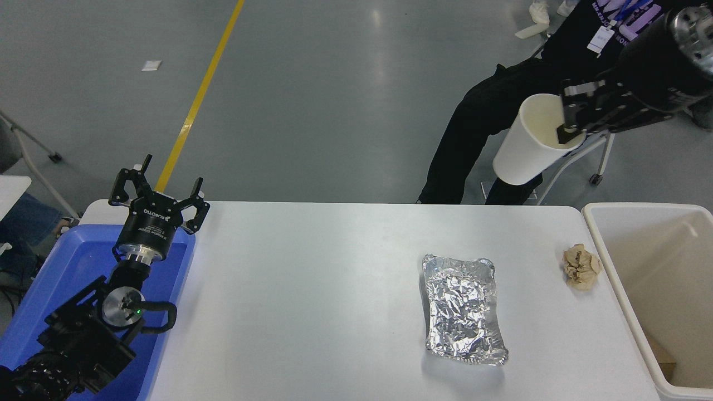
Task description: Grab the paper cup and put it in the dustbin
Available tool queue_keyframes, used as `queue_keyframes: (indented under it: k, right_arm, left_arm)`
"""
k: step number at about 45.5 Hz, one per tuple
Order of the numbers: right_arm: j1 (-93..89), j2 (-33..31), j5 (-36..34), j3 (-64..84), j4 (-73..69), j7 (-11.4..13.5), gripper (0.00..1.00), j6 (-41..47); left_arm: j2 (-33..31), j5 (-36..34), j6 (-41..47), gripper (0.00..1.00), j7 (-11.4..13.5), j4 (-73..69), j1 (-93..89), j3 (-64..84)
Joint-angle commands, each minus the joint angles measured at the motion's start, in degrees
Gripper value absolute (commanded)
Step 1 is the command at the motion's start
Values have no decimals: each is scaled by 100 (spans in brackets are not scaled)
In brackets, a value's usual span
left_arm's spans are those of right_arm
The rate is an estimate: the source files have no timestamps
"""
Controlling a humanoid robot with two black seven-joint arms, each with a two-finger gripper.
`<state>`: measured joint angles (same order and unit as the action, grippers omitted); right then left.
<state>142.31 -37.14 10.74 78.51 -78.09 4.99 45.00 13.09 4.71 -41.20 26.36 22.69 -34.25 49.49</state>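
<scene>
paper cup (528,149) pinched at its rim by right gripper (569,120) fingers, above table's (312,289) far edge.

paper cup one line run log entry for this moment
right pincer shut on paper cup | cup lifted, tilted, off table | dustbin lower right | not dropped

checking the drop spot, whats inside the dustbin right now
The dustbin shows a mostly bare beige inside, with a brown cardboard-like scrap at its near bottom. Its right part runs out of frame, so it cannot be seen.
</scene>
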Motion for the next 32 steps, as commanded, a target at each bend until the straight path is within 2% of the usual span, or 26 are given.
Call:
queue_keyframes:
  k: [1, 5, 9, 15, 28, 32]
  right_arm:
    - [-212, -1031, 51, 1026, 399, 2, 0, 0]
    - [-440, -1391, 104, 1245, 628, 2, 0, -61]
    - [-957, -1682, 183, 1316, 865, 2, 0, -596]
    - [-2231, -1744, 104, 1036, 1427, -7, 0, -1361]
    - [-5246, -1840, 95, -1275, 2886, -7, 0, -2785]
    - [-6160, -1814, 95, -2022, 3361, -7, 0, -2988]
  left_arm:
    - [1, 4, 7, 98, 1, -1, -3, 0]
    - [1, 4, 7, 98, 1, -1, -3, 0]
    - [1, 4, 7, 98, 1, -1, -3, 0]
    - [1, 4, -2, 98, 1, -1, -3, 0]
    - [1, 4, -2, 98, 1, -1, -3, 0]
    - [1, 4, -2, 98, 1, -1, -3, 0]
